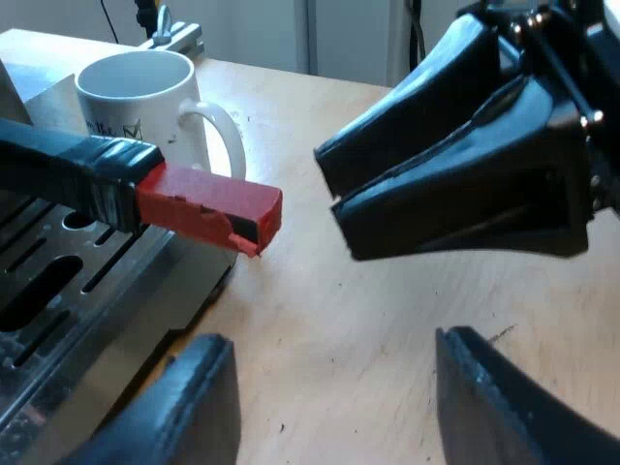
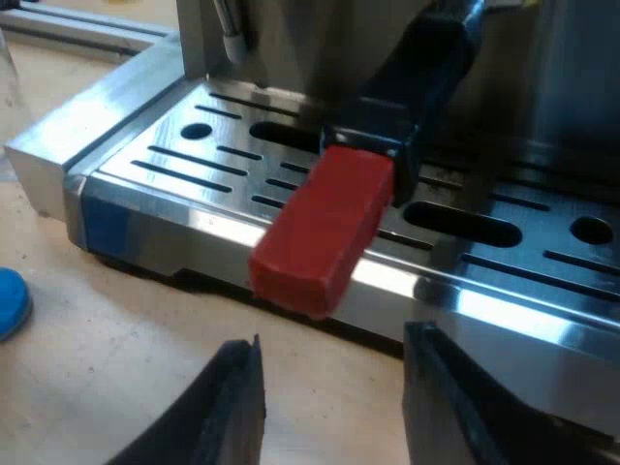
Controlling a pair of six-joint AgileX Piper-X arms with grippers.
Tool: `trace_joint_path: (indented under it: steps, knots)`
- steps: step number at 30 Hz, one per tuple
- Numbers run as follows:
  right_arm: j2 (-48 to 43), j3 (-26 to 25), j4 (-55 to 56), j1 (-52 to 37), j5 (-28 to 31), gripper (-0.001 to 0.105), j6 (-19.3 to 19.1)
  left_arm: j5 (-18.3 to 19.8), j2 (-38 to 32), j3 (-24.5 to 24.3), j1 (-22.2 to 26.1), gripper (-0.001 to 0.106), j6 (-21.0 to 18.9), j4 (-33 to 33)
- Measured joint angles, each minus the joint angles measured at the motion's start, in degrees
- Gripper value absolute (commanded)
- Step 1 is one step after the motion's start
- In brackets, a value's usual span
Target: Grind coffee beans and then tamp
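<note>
The holder handle (image 2: 325, 228) reaches out over the drip tray (image 2: 174, 160), red end outermost. The right gripper (image 2: 334, 412) faces it, fingers spread and grasping nothing. The left gripper (image 1: 329, 407) is likewise released over bare worktop (image 1: 387, 320). Recommend centring the red end between the fingers before closing. The tray edge lies close beneath, with the mug (image 1: 145, 116) and blue tamper (image 2: 10, 302) nearby.

The handle (image 2: 325, 228) jutted toward six o'clock from the machine (image 2: 291, 58), over the drip tray (image 2: 184, 160), with the mug (image 1: 136, 92) on the table (image 1: 387, 329) beside it.

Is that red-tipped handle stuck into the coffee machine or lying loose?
In the machine: the handle juts out over the drip tray, red end in mid-air, nothing supporting it.
</note>
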Motion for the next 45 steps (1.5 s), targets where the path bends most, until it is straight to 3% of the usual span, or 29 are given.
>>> trace_joint_path:
  steps: [2,7,9,15,35,45]
  knots:
    - [1.65,0.00,-2.52,0.00,0.03,0.033,0.06,0.00,0.00,0.00,0.00,0.048,-0.04,0.00]
    - [3.74,0.00,-6.00,0.00,0.21,0.007,0.71,0.00,0.00,0.00,0.00,0.048,-0.04,0.00]
    - [3.71,0.00,-5.99,0.00,0.33,0.004,1.97,0.00,0.00,0.00,0.00,0.048,-0.04,0.00]
    - [3.82,0.00,-6.00,0.00,3.28,0.004,2.70,0.00,0.00,0.00,0.00,0.048,-0.04,0.00]
    - [8.14,0.00,-11.12,0.00,1.54,0.004,2.70,0.00,0.00,0.00,0.00,0.048,-0.04,0.00]
    - [8.14,0.00,-11.12,0.00,8.39,0.004,2.70,0.00,0.00,0.00,0.00,0.048,-0.12,0.00]
